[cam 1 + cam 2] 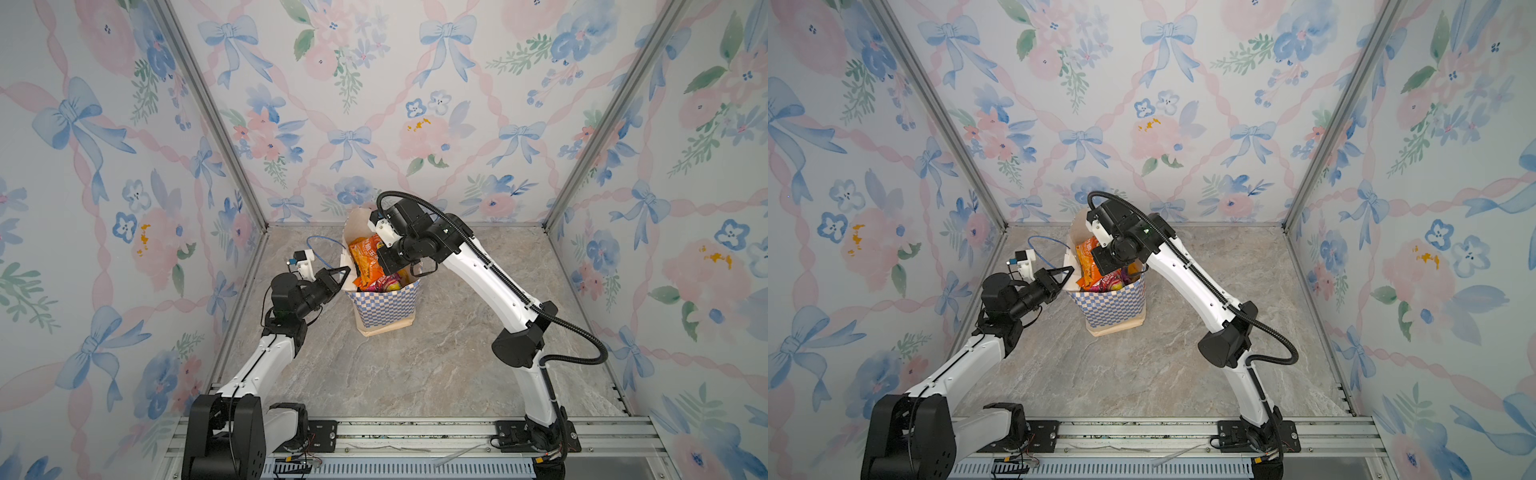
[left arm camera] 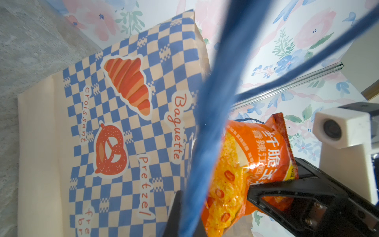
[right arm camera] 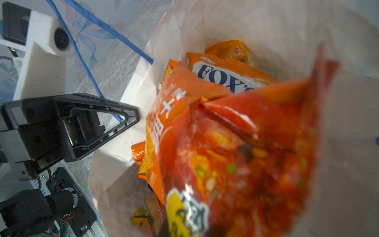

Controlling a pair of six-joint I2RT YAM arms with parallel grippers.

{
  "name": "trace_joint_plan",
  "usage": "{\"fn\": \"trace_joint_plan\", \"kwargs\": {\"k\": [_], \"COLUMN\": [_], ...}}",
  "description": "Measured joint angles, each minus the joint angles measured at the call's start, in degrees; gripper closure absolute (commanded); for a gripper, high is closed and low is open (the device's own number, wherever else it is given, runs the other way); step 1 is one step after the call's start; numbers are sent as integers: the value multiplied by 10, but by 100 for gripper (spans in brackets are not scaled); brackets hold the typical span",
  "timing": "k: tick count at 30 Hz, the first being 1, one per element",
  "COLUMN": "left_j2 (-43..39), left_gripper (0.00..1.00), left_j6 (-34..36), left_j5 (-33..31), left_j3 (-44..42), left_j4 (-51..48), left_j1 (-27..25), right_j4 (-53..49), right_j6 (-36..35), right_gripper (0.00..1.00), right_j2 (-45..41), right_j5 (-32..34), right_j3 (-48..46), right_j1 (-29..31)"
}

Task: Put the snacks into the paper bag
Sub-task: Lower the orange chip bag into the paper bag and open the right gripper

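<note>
The task seems to be at its last step. In both top views no packet lies on the marble table [image 1: 415, 365]. The paper bag [image 1: 382, 303] stands upright at the far middle and holds an orange chip bag [image 1: 365, 257], a magenta pack [image 1: 384, 284] and a FOX'S packet [image 3: 225, 78]. The right gripper [image 1: 392, 266] is over the bag's mouth, closed. It seems to pinch a red chip packet [image 3: 246, 153] that is partly inside, though its fingers are hidden in its own wrist view. The left gripper [image 1: 345, 273] is closed at the bag's left rim, apparently on the blue cord handle [image 3: 82, 61]. Next, I think, the right fingers must open and rise straight up, because the paper rim stands close around them. On the right and near sides the table gives free room.
</note>
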Motion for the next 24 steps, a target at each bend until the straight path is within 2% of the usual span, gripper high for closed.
{"fn": "trace_joint_plan", "kwargs": {"k": [5,7,8,10,15,24], "left_j2": [0,0,0,0,0,0], "left_gripper": [100,100,100,100,100,100], "left_j6": [0,0,0,0,0,0], "left_j5": [0,0,0,0,0,0], "left_j3": [0,0,0,0,0,0], "left_j4": [0,0,0,0,0,0], "left_j1": [0,0,0,0,0,0], "right_j4": [-2,-6,-8,-11,-23,-38], "right_j6": [5,6,7,3,-7,-30], "right_gripper": [79,60,55,52,38,34], "right_j2": [4,4,4,4,4,2], "right_j5": [0,1,2,5,24,80], "right_j3": [-3,-3,-4,-4,-4,-3], "right_j1": [0,0,0,0,0,0]}}
